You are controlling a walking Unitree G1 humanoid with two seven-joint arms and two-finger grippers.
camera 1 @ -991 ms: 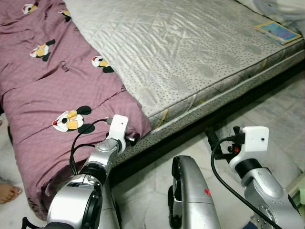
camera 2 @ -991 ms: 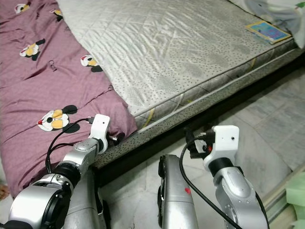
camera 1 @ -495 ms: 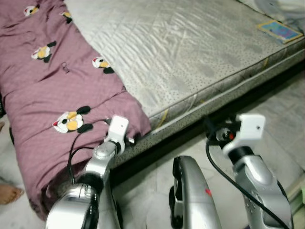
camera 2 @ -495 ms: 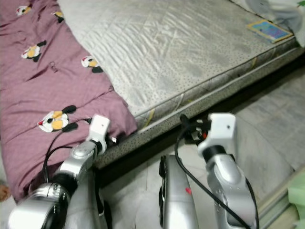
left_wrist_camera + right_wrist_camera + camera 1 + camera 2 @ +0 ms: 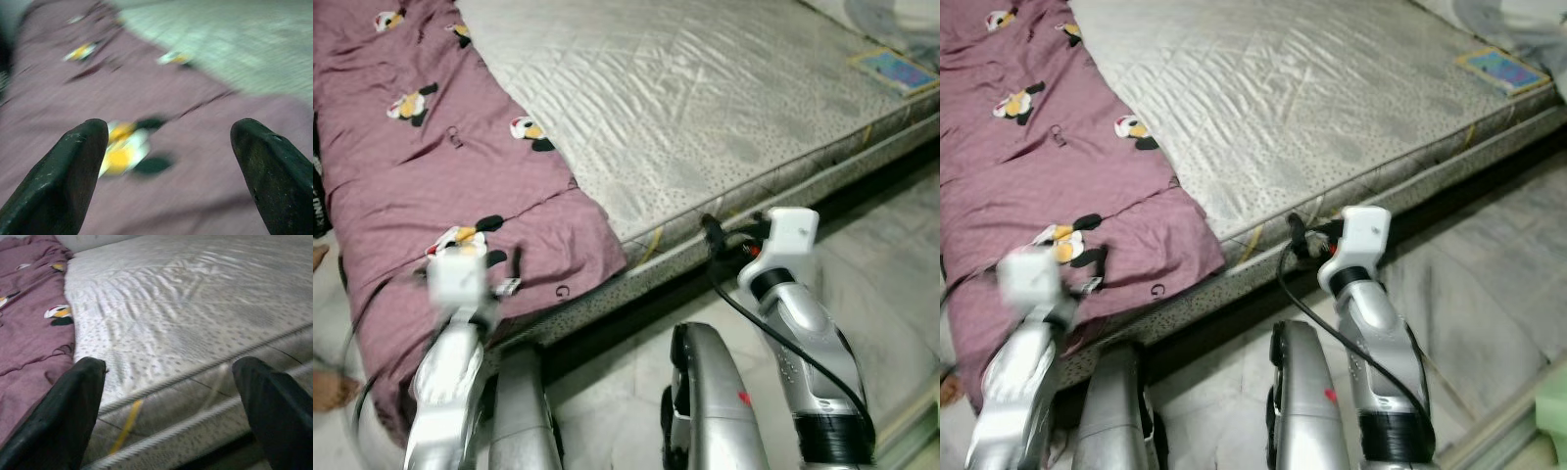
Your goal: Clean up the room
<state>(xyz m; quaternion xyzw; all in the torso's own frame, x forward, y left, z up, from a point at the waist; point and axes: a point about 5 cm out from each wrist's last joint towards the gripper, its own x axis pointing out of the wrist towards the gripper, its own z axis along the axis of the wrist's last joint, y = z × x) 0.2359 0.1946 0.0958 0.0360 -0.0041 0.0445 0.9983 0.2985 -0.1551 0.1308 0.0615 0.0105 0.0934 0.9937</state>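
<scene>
Silver arms are reaching toward the bed edge from the bottom of the frame. The left pincer [image 5: 166, 161] is hovering over the maroon blanket [image 5: 421, 166] at the lower left, its fingers [image 5: 63, 171] spread wide with nothing between them; the left wrist view is smeared, so the arm is probably in motion. The right pincer [image 5: 171, 406] is hanging at centre right, just short of the mattress [image 5: 705, 108] side, also spread and carrying nothing.

That blanket, printed with yellow-and-black cartoon patches, is lying rumpled along the left side of the frame, its lower corner drooping over the mattress edge toward the tiled floor [image 5: 891, 274]. Judging by the task, the step in hand looks like taking hold of this cloth to straighten or fold it.

To do that well, the left pincer should be coming down on the drooping corner and gathering a good fold of cloth, not just the top ripple. The right one should be catching the same edge further along, so the cloth lifts evenly rather than twisting.

Farther off, at the upper right, a thin colourful book [image 5: 895, 69] is lying on the bare quilted mattress.
</scene>
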